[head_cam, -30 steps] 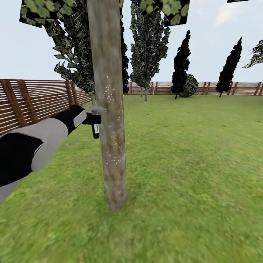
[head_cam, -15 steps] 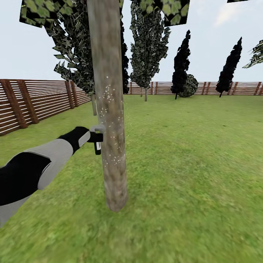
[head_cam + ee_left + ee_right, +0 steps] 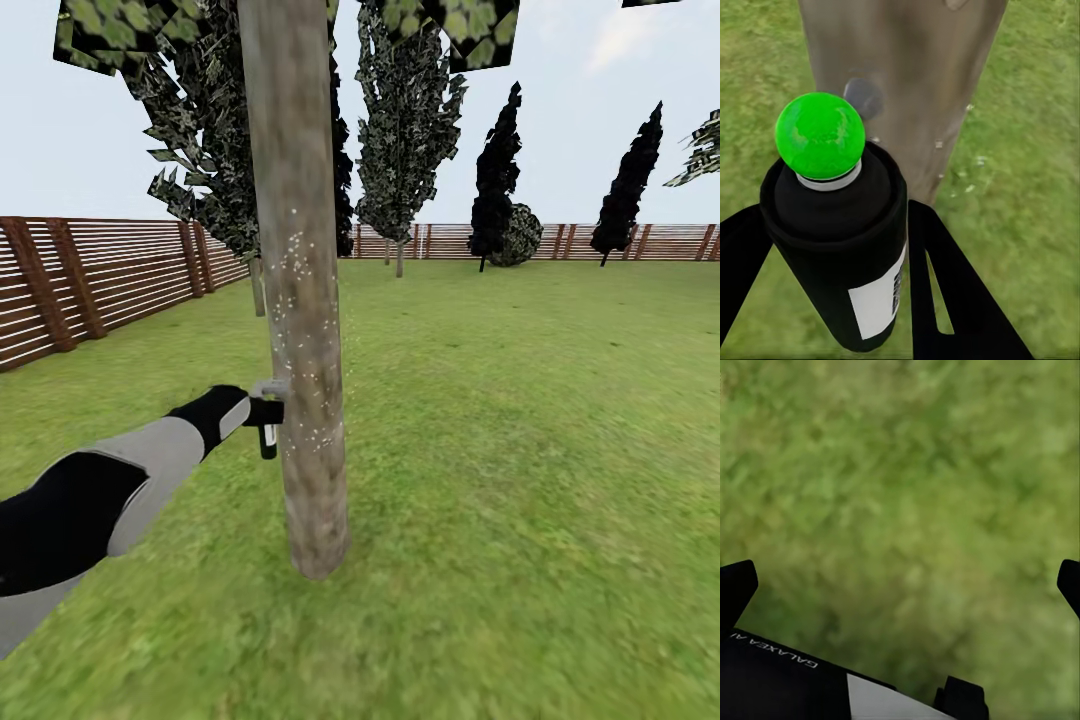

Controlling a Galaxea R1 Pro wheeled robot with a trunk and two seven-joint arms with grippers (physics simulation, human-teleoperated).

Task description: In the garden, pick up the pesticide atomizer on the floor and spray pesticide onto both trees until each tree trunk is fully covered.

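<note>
Green-capped pesticide atomizer (image 3: 836, 240) clenched in left pincer (image 3: 832, 247) beside speckled tree trunk (image 3: 300, 300); right pincer (image 3: 900, 577) released over grass.

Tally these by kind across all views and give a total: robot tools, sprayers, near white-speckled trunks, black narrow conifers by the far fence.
Black two-finger tools: 2 (left tool, right tool)
Black pesticide atomizer with round green cap: 1
Mottled grey-brown tree trunk with white specks: 1
Black narrow conifers: 2 ()
Total: 6
</note>
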